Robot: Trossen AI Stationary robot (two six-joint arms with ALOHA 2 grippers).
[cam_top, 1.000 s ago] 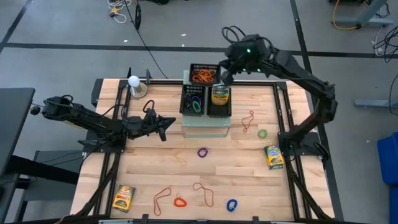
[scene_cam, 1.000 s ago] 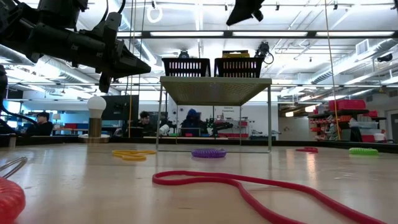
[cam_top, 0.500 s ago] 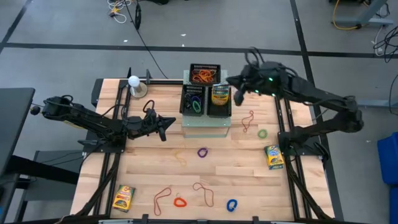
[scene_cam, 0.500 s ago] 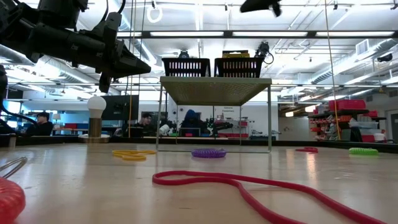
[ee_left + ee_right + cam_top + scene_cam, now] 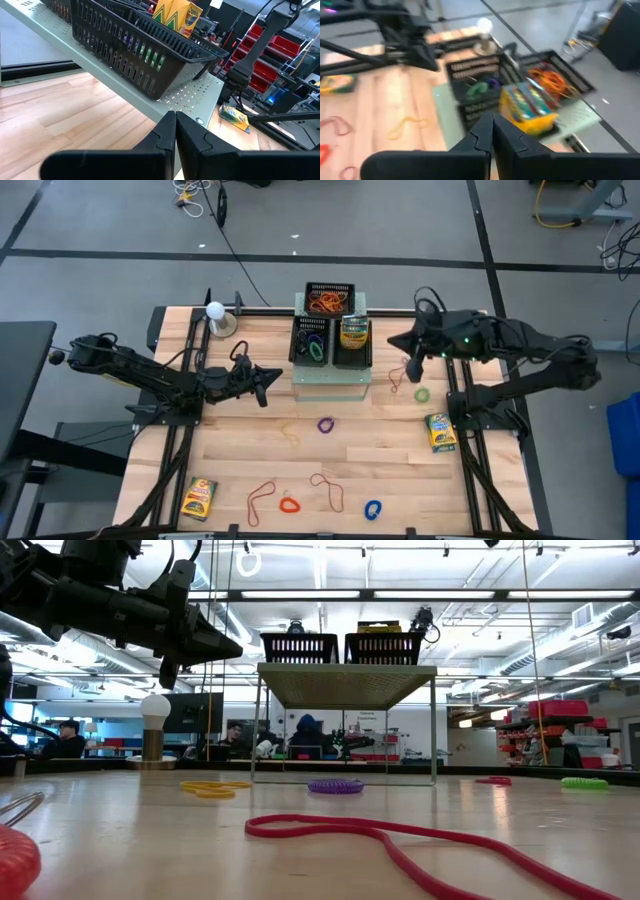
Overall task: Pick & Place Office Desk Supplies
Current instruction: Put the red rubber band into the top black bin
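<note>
Two yellow-green crayon boxes stand in a black mesh tray (image 5: 352, 358) on the pale-green perforated box (image 5: 330, 378). Others lie flat on the table at the right (image 5: 440, 432) and the near left (image 5: 199, 497). Purple (image 5: 326, 424), green (image 5: 422, 394), blue (image 5: 372, 509) and red (image 5: 289, 504) loops and thin rubber bands (image 5: 328, 485) lie scattered on the wood. My right gripper (image 5: 411, 370) hangs shut and empty in the air, right of the trays. My left gripper (image 5: 262, 385) waits shut and empty, left of the perforated box.
A far tray (image 5: 328, 300) holds orange rubber bands, and another tray (image 5: 311, 340) holds green and purple loops. A small white-topped stand (image 5: 215, 315) is at the far left. Bare wood lies in the middle and on the near side of the table.
My right gripper has swung from above the crayon-box tray toward the table's right edge and somewhat nearer, sinking a little, and has stayed shut and empty. It has left the top of the low view. Nothing on the table has moved.
</note>
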